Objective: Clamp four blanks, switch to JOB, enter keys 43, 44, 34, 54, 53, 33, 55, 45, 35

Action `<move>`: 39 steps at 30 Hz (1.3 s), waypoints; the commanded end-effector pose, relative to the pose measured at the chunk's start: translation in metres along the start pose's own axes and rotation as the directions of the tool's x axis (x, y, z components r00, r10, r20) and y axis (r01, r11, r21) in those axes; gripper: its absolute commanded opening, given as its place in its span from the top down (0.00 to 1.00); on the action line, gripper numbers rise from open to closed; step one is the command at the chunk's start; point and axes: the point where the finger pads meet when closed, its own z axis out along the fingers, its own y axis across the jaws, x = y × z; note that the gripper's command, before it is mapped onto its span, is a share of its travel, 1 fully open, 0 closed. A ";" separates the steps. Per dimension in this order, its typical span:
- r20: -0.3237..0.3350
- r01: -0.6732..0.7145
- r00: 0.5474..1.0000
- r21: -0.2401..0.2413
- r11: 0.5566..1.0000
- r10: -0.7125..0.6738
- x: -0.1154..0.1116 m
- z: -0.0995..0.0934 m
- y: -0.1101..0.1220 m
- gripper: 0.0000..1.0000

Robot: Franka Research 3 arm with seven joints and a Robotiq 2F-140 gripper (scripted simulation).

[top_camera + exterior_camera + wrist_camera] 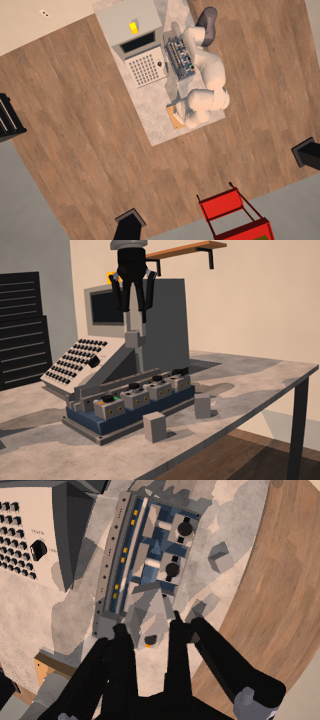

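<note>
My gripper (134, 317) (151, 610) is shut on a grey blank (132, 339) (152, 611), which hangs upright from the fingers high above the blue vise fixture (116, 419) (179, 60) (150, 540). The nearest station's valve block (108, 407) shows a lit amber lens (100, 403) and a lit green lens (116, 398) (192, 67). Two more blanks (154, 426) (202, 405) stand upright on the table in front of the fixture. The selector knob (94, 360) (159, 63) (38, 548) sits beside the keypad (74, 362) (144, 68). The amber lamp (133, 27) on the cabinet is lit. In the overhead view the arm hides my gripper.
The grey cabinet with its dark screen (103, 307) stands behind the fixture. A wooden board (175, 121) lies on the table by the arm's base. The table's front edge (232, 420) runs close to the loose blanks. A wall shelf (186, 249) hangs above. A red cart (232, 206) stands on the floor.
</note>
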 end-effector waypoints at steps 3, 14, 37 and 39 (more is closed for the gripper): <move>-0.032 -0.205 0.978 -0.006 0.979 0.204 0.011 0.003 -0.031 1.00; -0.019 -0.436 0.900 -0.022 0.900 0.436 0.004 0.033 -0.077 1.00; -0.019 -0.476 0.879 -0.029 0.879 0.476 0.001 0.039 -0.082 1.00; -0.019 -0.476 0.879 -0.029 0.879 0.476 0.001 0.039 -0.082 1.00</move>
